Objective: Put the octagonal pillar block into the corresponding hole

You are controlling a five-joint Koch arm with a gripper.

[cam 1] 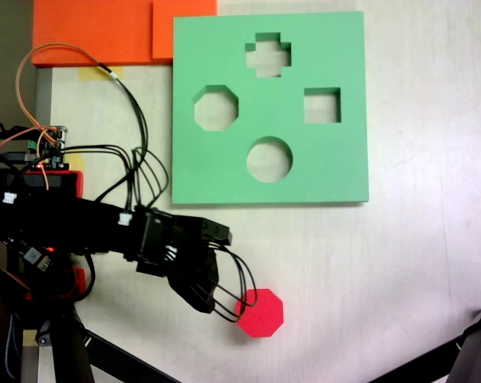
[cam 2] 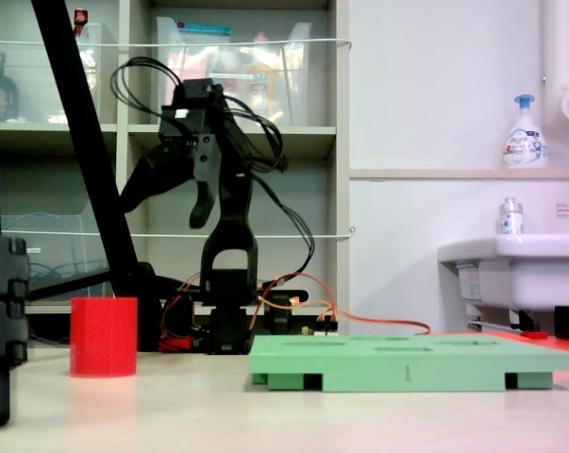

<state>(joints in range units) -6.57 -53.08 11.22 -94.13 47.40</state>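
The red octagonal pillar block point(cam 1: 262, 313) stands upright on the pale table, well below the green foam board point(cam 1: 336, 171) in a fixed view. The octagonal hole point(cam 1: 216, 108) is at the board's left, and it is empty. My black gripper point(cam 1: 214, 275) hovers just left of the block, and its cables overlap the block's edge. From the side, the gripper point(cam 2: 166, 201) hangs open high above the table. It is up and to the right of the block point(cam 2: 103, 337) and holds nothing. The board point(cam 2: 407, 363) lies flat to the right.
The board also has a cross cutout point(cam 1: 268, 54), a square cutout point(cam 1: 322, 105) and a round cutout point(cam 1: 269, 159). Orange foam sheets point(cam 1: 104, 32) lie at the top left. The arm's base point(cam 1: 33, 183) is on the left, and black stand legs point(cam 1: 471, 351) cross the bottom corners.
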